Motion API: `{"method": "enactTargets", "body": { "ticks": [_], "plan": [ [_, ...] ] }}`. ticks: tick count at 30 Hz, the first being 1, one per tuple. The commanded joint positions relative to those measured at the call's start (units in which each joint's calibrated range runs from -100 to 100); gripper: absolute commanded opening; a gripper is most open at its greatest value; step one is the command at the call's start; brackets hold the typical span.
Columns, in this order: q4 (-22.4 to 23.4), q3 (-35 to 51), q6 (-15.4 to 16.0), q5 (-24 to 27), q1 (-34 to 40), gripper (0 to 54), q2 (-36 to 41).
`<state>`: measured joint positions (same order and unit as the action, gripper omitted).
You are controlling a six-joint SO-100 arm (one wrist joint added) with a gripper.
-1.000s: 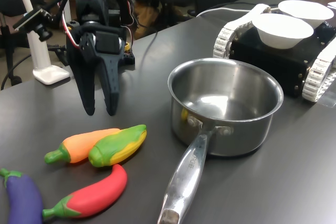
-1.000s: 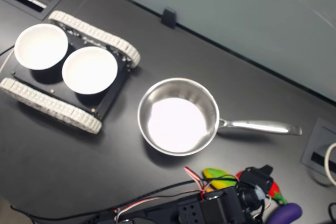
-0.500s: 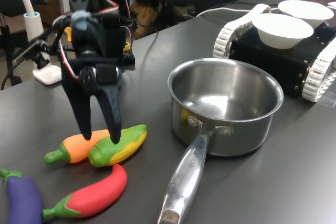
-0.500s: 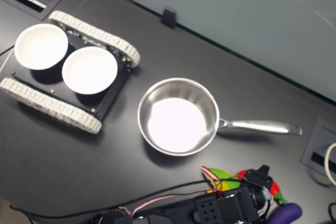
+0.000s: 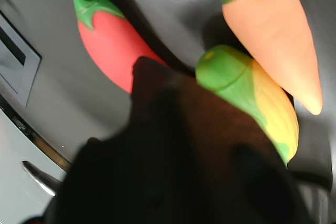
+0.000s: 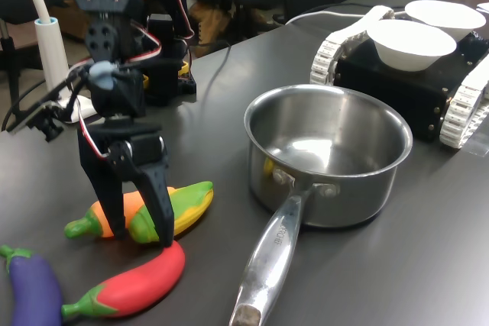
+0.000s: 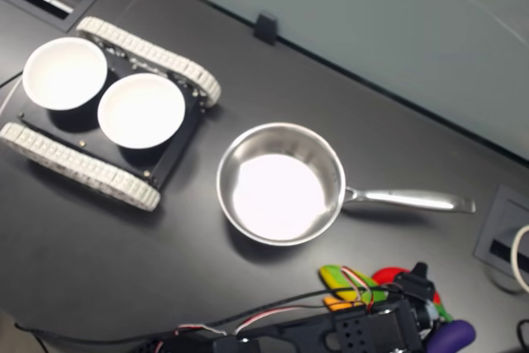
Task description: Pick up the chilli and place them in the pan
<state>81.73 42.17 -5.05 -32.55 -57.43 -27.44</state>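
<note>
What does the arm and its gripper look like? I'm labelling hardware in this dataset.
The arm is black, blocky servo segments with exposed red, white and black wires and a pale blue-grey cap. The gripper has two long, dark, tapering fingers.

Both exterior views are evenly lit from above and fairly sharp. Glare is seen on the pan (image 7: pixel 280 184), whose floor is blown out white in the second exterior view. In the wrist view, the gripper (image 5: pixel 173 166) is rendered as a dark, blurred mass, and soft shadows fall beside the chilli (image 5: pixel 107 40).
</note>
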Motion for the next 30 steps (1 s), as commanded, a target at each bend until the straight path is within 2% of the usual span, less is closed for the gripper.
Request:
{"method": "enactTargets", "body": {
  "ticks": [1, 20, 30],
  "plan": [
    [-2.28, 7.4, 1.69, 0.2, -0.95, 28.8, -0.44],
    [-2.45, 10.67, 2.53, 3.57, 2.84, 26.7, -9.04],
    [-2.54, 13.39, 2.45, 4.05, 2.38, 24.2, -12.42]
  ]
}}
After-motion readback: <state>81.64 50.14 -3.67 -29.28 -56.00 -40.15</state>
